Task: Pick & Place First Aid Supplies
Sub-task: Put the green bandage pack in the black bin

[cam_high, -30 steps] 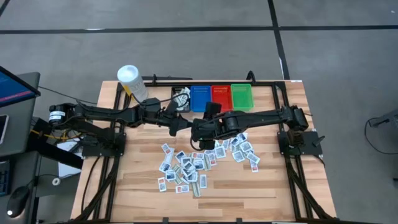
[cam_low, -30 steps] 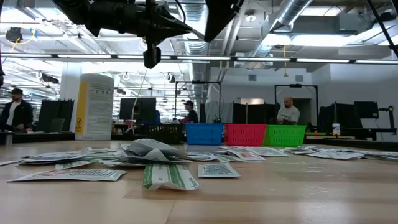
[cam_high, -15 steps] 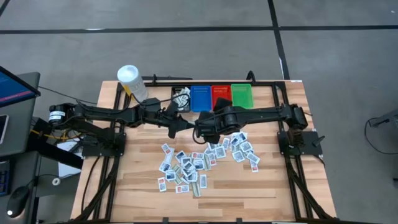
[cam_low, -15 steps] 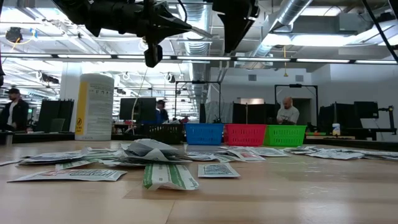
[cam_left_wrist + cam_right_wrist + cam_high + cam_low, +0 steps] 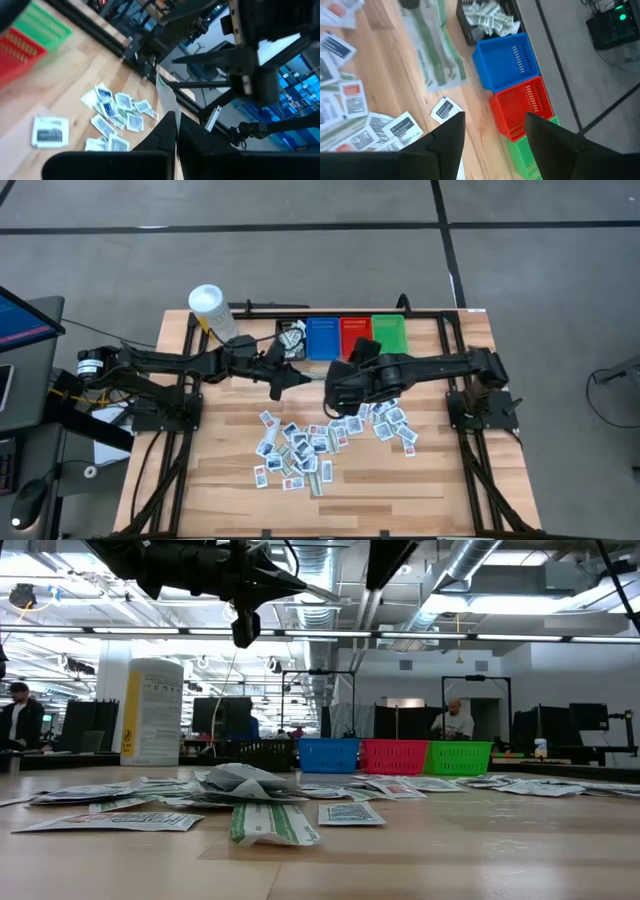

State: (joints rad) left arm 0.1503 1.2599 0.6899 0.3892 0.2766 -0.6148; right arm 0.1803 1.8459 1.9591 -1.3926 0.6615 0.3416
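1. Left gripper [image 5: 300, 377] raised above the table [image 5: 440, 480] near the middle, just short of the bins; jaws pressed together on a thin white packet [image 5: 164, 95], visible between the fingers in the left wrist view.
2. Right gripper [image 5: 336, 395] up over the table just right of the left gripper, above the far edge of the pile; fingers [image 5: 451, 134] part open, nothing between them.
3. Supplies [image 5: 320, 438] scattered flat across the middle of the table, thickest near centre, trailing right toward the right arm's base.
4. One green-striped packet [image 5: 270, 822] nearest the low camera, slightly curled.
5. One lone packet [image 5: 443, 109] on bare wood between the pile and the bins, in the right wrist view.
6. Row of bins along the far edge, left to right: black bin [image 5: 291, 337] with pale packets inside, blue bin [image 5: 322, 337], red bin [image 5: 355, 332], green bin [image 5: 389, 332].
7. White tub [image 5: 212, 311] with a yellow label upright at the far left corner.
8. People [image 5: 456, 718] at desks in the room behind the table.
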